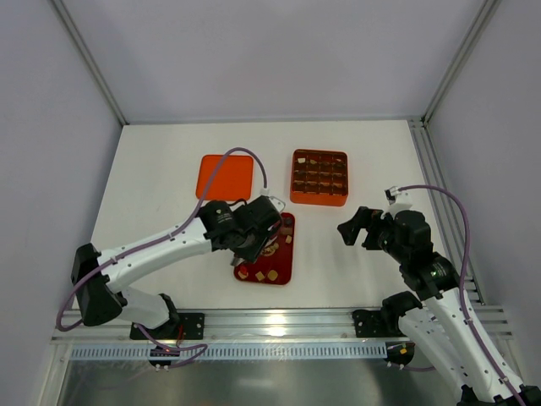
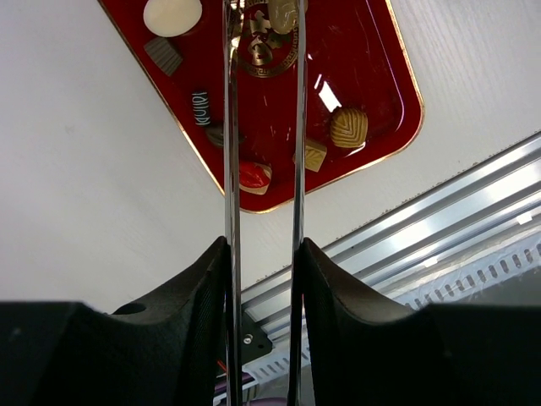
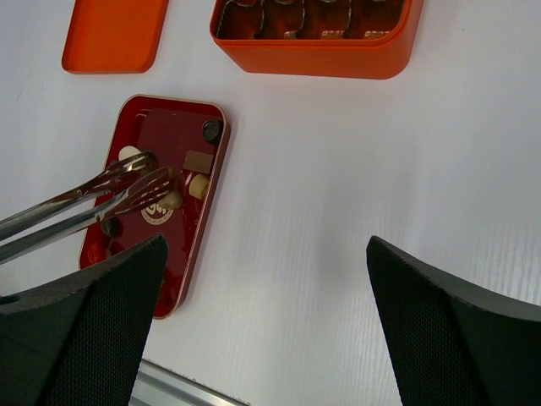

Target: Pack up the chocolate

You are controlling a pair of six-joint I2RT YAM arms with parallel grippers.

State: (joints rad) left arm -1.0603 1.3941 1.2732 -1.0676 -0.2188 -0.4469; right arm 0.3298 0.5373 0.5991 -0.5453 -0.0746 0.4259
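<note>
The chocolate lies as small brown, tan and cream pieces [image 2: 348, 127] on a dark red tray [image 1: 283, 264] in front of the left arm. My left gripper [image 1: 258, 233] hangs over that tray, shut on a pair of metal tongs [image 2: 230, 127]. The two blades run between its jaws [image 2: 264, 245]. The tong tips [image 3: 152, 173] stand slightly apart over the tray's gold emblem, with a pale piece [image 3: 173, 200] right beside them. Whether the tongs grip it I cannot tell. My right gripper [image 1: 351, 228] hovers open over bare table, right of the tray [image 3: 211, 203], nothing between its fingers [image 3: 266, 245].
An orange box with a grid of cells [image 1: 319, 178] stands behind the tray, some cells holding pieces. Its flat orange lid [image 1: 225, 176] lies to the left of it. The aluminium rail [image 2: 439, 228] runs along the table's near edge, close to the tray.
</note>
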